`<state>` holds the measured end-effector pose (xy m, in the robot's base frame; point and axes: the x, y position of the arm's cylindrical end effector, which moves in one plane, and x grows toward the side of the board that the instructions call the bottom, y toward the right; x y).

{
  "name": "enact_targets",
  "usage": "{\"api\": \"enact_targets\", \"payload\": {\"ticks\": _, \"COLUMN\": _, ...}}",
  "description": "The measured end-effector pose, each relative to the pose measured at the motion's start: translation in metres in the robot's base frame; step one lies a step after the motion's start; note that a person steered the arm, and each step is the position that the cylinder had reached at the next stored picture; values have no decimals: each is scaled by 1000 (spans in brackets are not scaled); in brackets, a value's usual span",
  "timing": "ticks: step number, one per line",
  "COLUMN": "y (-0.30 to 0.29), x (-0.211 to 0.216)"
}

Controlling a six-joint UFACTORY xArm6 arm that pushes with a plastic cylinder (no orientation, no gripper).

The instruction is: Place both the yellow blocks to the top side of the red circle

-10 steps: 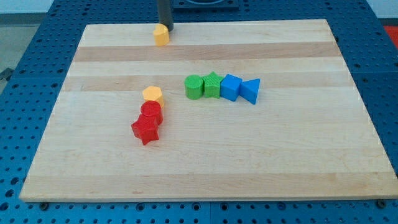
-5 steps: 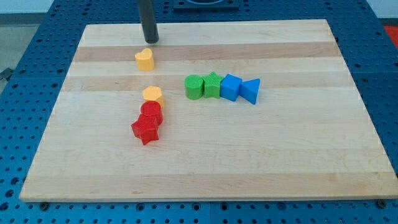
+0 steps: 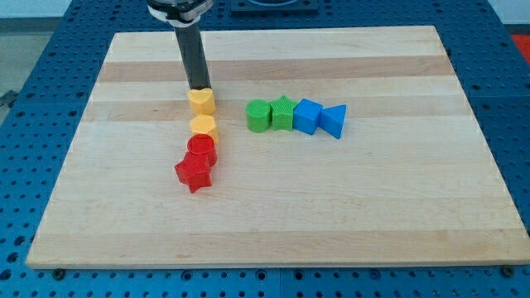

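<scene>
A yellow heart-like block [image 3: 200, 101] lies just above a second yellow block [image 3: 203, 127], which touches the top of the red circle [image 3: 201, 150]. A red star [image 3: 194, 174] sits below and slightly to the left of the circle. The four form a near-vertical column left of centre. My tip [image 3: 199, 88] rests against the top edge of the upper yellow block, with the rod rising toward the view's top.
A row of blocks lies to the right of the column: a green circle [image 3: 258, 116], a green star [image 3: 283, 112], a blue cube-like block [image 3: 307, 116] and a blue triangle [image 3: 334, 121]. The wooden board [image 3: 397, 207] lies on a blue perforated table.
My tip has pushed the upper yellow block down from the board's top edge toward the other yellow block. The rod has moved down and slightly left. Other blocks have not moved.
</scene>
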<state>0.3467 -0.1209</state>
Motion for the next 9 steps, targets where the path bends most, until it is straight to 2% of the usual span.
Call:
{"api": "enact_targets", "payload": {"ticks": 2, "y": 0, "x": 16}}
{"api": "enact_targets", "payload": {"ticks": 9, "y": 6, "x": 23}}
